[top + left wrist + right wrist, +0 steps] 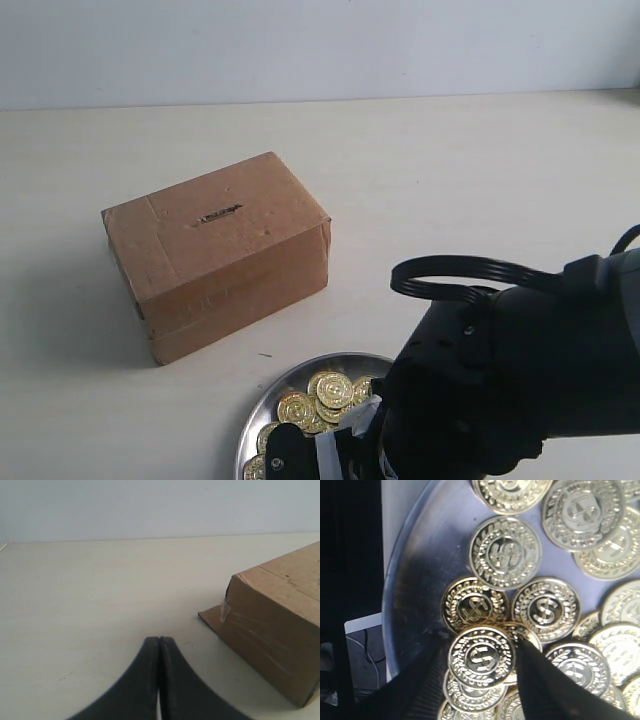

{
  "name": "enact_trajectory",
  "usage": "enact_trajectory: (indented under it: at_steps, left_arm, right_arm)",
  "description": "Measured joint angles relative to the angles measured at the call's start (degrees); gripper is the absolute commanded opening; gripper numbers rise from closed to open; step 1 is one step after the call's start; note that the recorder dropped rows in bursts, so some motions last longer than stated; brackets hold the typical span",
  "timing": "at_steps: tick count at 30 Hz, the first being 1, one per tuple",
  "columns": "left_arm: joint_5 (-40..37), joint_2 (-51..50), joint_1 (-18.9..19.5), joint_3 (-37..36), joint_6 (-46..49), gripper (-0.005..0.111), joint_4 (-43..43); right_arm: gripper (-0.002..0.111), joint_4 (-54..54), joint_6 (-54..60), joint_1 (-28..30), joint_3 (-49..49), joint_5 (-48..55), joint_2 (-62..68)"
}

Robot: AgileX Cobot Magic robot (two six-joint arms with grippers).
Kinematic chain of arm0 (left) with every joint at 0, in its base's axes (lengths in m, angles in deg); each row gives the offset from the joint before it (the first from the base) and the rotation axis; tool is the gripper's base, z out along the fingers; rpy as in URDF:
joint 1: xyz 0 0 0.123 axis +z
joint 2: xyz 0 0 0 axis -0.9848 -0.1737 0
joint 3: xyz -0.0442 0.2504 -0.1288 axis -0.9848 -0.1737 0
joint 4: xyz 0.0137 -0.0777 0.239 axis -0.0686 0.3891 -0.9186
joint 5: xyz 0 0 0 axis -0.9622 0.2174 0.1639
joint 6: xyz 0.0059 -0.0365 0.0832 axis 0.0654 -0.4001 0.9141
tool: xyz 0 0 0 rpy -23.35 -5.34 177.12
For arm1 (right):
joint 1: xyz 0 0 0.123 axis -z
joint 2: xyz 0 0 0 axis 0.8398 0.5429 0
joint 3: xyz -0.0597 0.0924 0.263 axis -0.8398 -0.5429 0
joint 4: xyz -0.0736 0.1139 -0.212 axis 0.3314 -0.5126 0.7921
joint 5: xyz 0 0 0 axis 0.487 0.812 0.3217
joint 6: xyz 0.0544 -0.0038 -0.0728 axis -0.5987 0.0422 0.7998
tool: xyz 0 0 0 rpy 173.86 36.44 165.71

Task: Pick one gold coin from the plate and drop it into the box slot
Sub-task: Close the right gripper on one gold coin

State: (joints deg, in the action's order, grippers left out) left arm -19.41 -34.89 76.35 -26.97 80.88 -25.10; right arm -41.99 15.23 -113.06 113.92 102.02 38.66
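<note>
1. The gold coin is lying flat, dollar face up, on the heap of coins in the plate. It is sitting between the right claw's fingers, which are still open around it.
2. The right arm is bending down over the plate, hiding that coin from the exterior view.
3. The box is standing well apart from that claw, its slot facing up and running along the top's length.
4. The left claw is hovering clenched near a box corner.
</note>
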Motion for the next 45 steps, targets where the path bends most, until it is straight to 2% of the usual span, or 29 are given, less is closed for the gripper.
enact_trajectory:
  at_steps: [15, 20, 28, 40, 45]
  left_arm:
    - [0.0, 0.0, 0.0, 0.0, 0.0, 0.000, 0.0]
    - [0.0, 0.0, 0.0, 0.0, 0.0, 0.000, 0.0]
    - [0.0, 0.0, 0.0, 0.0, 0.0, 0.000, 0.0]
    - [0.0, 0.0, 0.0, 0.0, 0.0, 0.000, 0.0]
    - [0.0, 0.0, 0.0, 0.0, 0.0, 0.000, 0.0]
  right_arm:
    - [0.045, 0.0, -0.2, 0.0, 0.0, 0.0, 0.0]
    - [0.050, 0.0, -0.2, 0.0, 0.0, -0.1, 0.2]
    - [0.050, 0.0, -0.3, 0.0, 0.0, -0.2, 0.2]
    - [0.045, 0.0, -0.5, 0.0, 0.0, -0.3, 0.2]
    - [0.033, 0.1, -0.5, 0.0, 0.0, -0.3, 0.2]
